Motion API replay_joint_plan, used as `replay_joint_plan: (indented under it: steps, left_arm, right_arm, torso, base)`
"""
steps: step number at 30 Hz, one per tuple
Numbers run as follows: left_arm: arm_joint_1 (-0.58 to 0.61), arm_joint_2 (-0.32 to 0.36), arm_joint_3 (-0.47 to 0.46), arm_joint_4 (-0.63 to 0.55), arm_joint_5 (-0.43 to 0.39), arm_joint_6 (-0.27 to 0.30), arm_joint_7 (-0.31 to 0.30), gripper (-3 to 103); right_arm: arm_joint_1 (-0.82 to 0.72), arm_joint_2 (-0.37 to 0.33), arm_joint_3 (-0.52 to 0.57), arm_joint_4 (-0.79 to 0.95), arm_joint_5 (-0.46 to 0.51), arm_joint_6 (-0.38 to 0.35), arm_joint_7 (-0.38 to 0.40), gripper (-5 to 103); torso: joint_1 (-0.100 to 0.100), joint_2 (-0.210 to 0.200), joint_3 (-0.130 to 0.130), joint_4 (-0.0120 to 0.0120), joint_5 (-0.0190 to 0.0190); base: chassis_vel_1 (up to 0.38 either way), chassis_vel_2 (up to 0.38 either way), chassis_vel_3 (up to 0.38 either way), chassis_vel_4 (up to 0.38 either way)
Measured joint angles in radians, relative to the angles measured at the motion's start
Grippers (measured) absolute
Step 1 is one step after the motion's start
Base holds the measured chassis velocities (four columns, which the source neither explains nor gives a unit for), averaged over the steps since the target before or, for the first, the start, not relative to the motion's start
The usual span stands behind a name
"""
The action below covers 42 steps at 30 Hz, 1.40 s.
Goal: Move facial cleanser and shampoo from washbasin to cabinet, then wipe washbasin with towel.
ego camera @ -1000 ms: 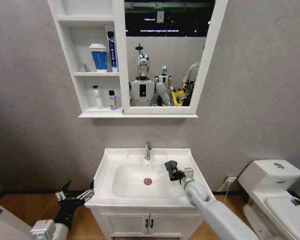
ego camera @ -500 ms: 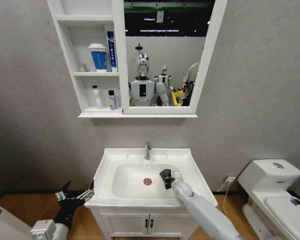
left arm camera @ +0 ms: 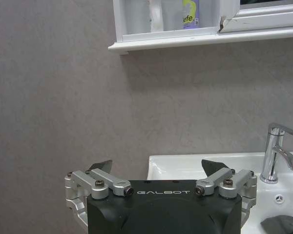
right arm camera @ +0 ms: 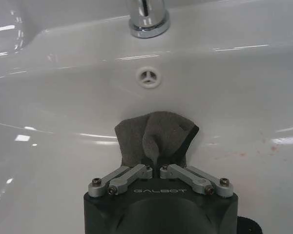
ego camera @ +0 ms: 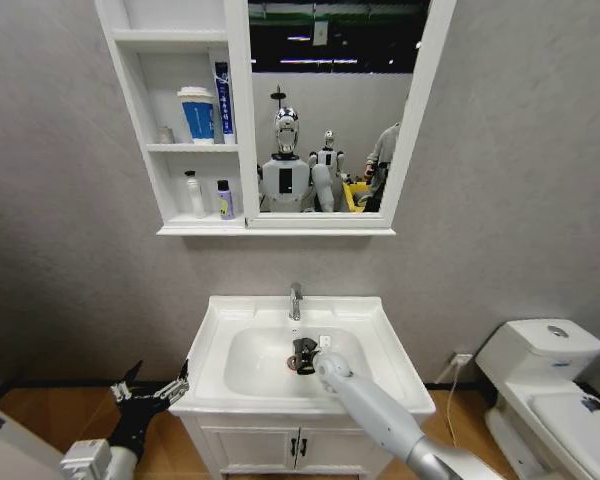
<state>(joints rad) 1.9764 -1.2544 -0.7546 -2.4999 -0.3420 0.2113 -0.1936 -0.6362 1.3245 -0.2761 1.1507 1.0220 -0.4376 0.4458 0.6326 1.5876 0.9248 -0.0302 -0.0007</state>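
Note:
The white washbasin (ego camera: 370,335) stands below me with its chrome faucet (ego camera: 295,300). My right gripper (ego camera: 308,360) is down in the bowl, shut on the dark grey towel (ego camera: 299,349), which partly hides the drain. In the right wrist view the towel (right arm camera: 156,136) bunches out from the right gripper (right arm camera: 158,168). My left gripper (ego camera: 152,388) hangs open beside the basin's left front corner and is empty (left arm camera: 156,168). The cabinet (ego camera: 238,120) holds a blue-and-white tube (ego camera: 197,113), a white bottle (ego camera: 192,193) and a purple bottle (ego camera: 224,199). I cannot tell which is the facial cleanser or the shampoo.
A white toilet (ego camera: 540,365) stands at the right. The two-door vanity (ego camera: 298,445) sits under the basin. The cabinet's mirror (ego camera: 330,110) reflects robots. The grey wall runs close behind the faucet (right arm camera: 147,22), and an overflow hole (right arm camera: 149,77) sits below it.
My right gripper has carried the towel from the basin's right rim leftward and down into the bowl, over the drain. The left arm has not moved.

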Motion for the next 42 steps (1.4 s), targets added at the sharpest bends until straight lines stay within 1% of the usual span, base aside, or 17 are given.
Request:
replay_joint_plan:
  steps: [2,7,16,19,20,21,22,23,24,28,31,33,34,36,37,40,42]
  left_arm:
    - [0.000,0.000,0.000,0.000,0.000,0.000,0.000,100]
    - [0.000,0.000,0.000,0.000,0.000,0.000,0.000,100]
    - [0.000,0.000,0.000,0.000,0.000,0.000,0.000,100]
    - [0.000,0.000,0.000,0.000,0.000,0.000,0.000,100]
    - [0.000,0.000,0.000,0.000,0.000,0.000,0.000,100]
    - [0.000,0.000,0.000,0.000,0.000,0.000,0.000,100]
    - [0.000,0.000,0.000,0.000,0.000,0.000,0.000,100]
    - [0.000,0.000,0.000,0.000,0.000,0.000,0.000,100]
    - [0.000,0.000,0.000,0.000,0.000,0.000,0.000,100]
    - [0.000,0.000,0.000,0.000,0.000,0.000,0.000,100]
    - [0.000,0.000,0.000,0.000,0.000,0.000,0.000,100]
    - [0.000,0.000,0.000,0.000,0.000,0.000,0.000,100]
    - [0.000,0.000,0.000,0.000,0.000,0.000,0.000,100]
    - [0.000,0.000,0.000,0.000,0.000,0.000,0.000,100]
    - [0.000,0.000,0.000,0.000,0.000,0.000,0.000,100]
    - [0.000,0.000,0.000,0.000,0.000,0.000,0.000,100]
    - [0.000,0.000,0.000,0.000,0.000,0.000,0.000,100]
  right_arm:
    - [0.011,0.036,-0.017,-0.002,-0.007,0.022,-0.029,2]
    - [0.019,0.071,-0.034,-0.017,-0.029,0.034,-0.035,2]
    - [-0.023,0.040,0.010,-0.079,-0.079,0.056,-0.069,2]
    - [-0.055,-0.032,0.053,-0.023,-0.092,0.056,-0.066,2]
    - [-0.055,-0.032,0.053,-0.023,-0.092,0.056,-0.066,2]
    - [-0.072,-0.074,0.073,0.010,-0.105,0.055,-0.066,2]
    - [-0.072,-0.074,0.073,0.010,-0.105,0.055,-0.066,2]
    - [-0.088,-0.112,0.090,0.041,-0.114,0.055,-0.066,2]
    - [-0.132,-0.199,0.147,0.112,-0.186,0.068,-0.069,2]
    - [-0.154,-0.239,0.166,0.142,-0.230,0.076,-0.072,2]
    - [-0.156,-0.216,0.160,0.127,-0.220,0.075,-0.073,2]
    - [-0.140,-0.145,0.134,0.089,-0.183,0.064,-0.066,2]
    - [-0.140,-0.145,0.134,0.089,-0.183,0.064,-0.066,2]
    - [-0.114,-0.080,0.099,0.045,-0.163,0.060,-0.064,2]
    - [-0.114,-0.080,0.099,0.045,-0.163,0.060,-0.064,2]
    - [-0.068,-0.006,0.064,-0.027,-0.127,0.056,-0.063,2]
    - [-0.053,0.014,0.052,-0.051,-0.117,0.056,-0.065,2]
  torso:
    - [0.000,0.000,0.000,0.0001,0.0001]
    - [0.000,0.000,0.000,0.0002,0.0001]
    - [0.000,0.000,0.000,0.0001,0.0004]
    - [0.000,0.000,0.000,0.0002,0.0003]
    - [0.000,0.000,0.000,0.0002,0.0003]
    - [0.000,0.000,0.000,-0.0001,0.0002]
    - [0.000,0.000,0.000,-0.0001,0.0002]
    - [0.000,0.000,0.000,0.0000,0.0005]
    - [0.000,0.000,0.000,-0.0003,0.0003]
    - [0.000,0.000,0.000,-0.0002,0.0000]
    - [0.000,0.000,0.000,-0.0004,-0.0003]
    - [0.000,0.000,0.000,-0.0003,0.0002]
    - [0.000,0.000,0.000,-0.0003,0.0002]
    - [0.000,0.000,0.000,-0.0001,0.0000]
    - [0.000,0.000,0.000,-0.0001,0.0000]
    - [0.000,0.000,0.000,-0.0001,-0.0002]
    - [0.000,0.000,0.000,0.0000,-0.0002]
  base:
    - [0.000,0.000,0.000,0.000]
    - [0.000,0.000,0.000,0.000]
    - [0.000,0.000,0.000,0.000]
    - [0.000,0.000,0.000,0.000]
    - [0.000,0.000,0.000,0.000]
    - [0.000,0.000,0.000,0.000]
    - [0.000,0.000,0.000,0.000]
    - [0.000,0.000,0.000,0.000]
    - [0.000,0.000,0.000,0.000]
    - [0.000,0.000,0.000,0.000]
    - [0.000,0.000,0.000,0.000]
    - [0.000,0.000,0.000,0.000]
    - [0.000,0.000,0.000,0.000]
    - [0.000,0.000,0.000,0.000]
    - [0.000,0.000,0.000,0.000]
    - [0.000,0.000,0.000,0.000]
    - [0.000,0.000,0.000,0.000]
